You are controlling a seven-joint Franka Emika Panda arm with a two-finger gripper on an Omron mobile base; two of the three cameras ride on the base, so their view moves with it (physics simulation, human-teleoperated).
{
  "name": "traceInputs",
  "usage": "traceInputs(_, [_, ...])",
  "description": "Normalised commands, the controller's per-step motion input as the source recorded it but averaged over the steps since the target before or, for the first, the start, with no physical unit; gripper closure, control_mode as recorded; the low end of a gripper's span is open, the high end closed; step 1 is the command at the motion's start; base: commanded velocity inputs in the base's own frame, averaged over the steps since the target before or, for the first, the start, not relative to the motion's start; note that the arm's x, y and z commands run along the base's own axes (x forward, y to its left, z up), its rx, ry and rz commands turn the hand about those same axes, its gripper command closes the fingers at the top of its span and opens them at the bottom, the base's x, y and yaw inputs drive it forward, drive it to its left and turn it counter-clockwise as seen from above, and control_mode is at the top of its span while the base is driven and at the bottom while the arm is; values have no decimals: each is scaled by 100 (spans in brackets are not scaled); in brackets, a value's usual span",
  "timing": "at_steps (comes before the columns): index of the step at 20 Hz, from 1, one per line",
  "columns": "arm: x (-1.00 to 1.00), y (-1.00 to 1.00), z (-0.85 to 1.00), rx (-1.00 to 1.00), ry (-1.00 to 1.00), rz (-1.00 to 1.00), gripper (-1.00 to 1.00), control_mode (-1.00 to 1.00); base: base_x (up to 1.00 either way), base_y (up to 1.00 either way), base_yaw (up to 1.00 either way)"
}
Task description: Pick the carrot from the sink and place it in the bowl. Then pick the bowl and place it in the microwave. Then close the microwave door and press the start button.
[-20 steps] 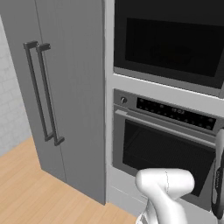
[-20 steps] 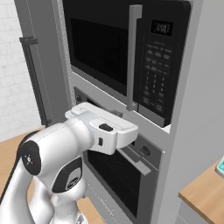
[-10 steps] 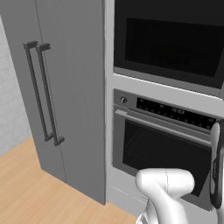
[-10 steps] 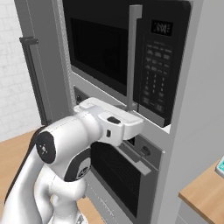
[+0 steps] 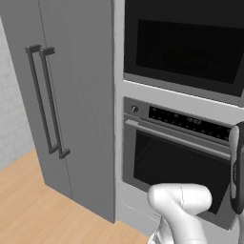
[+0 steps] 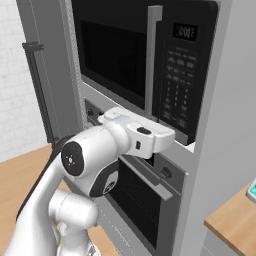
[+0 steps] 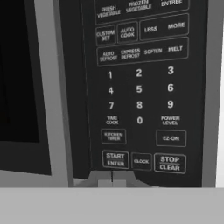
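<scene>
The microwave (image 6: 150,65) sits built in above the oven (image 5: 176,162), its door (image 6: 112,55) closed. Its keypad (image 7: 140,87) faces me; my gripper (image 7: 112,178), fingers pressed together and empty, sits just below the START/ENTER button (image 7: 115,159)

Tall grey cabinet (image 5: 76,105) left, two vertical bar handles (image 5: 46,100). Built-in oven (image 5: 176,162) in pale grey column. Light wood floor (image 5: 28,205). White brick wall (image 6: 12,75). Wooden surface (image 6: 235,220) far right.
</scene>
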Motion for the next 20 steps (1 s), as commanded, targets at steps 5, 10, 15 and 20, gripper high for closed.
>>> traceInputs(5, [20, -4, -1, 0, 0, 0, 100, -100, 0, 0, 0])
traceInputs(10, [25, -1, -2, 0, 0, 0, 100, -100, 0, 0, 0])
traceInputs(15, [26, -17, -10, 0, 0, 0, 100, -100, 0, 0, 0])
traceInputs(20, [14, -2, -32, 0, 0, 0, 100, -100, 0, 0, 0])
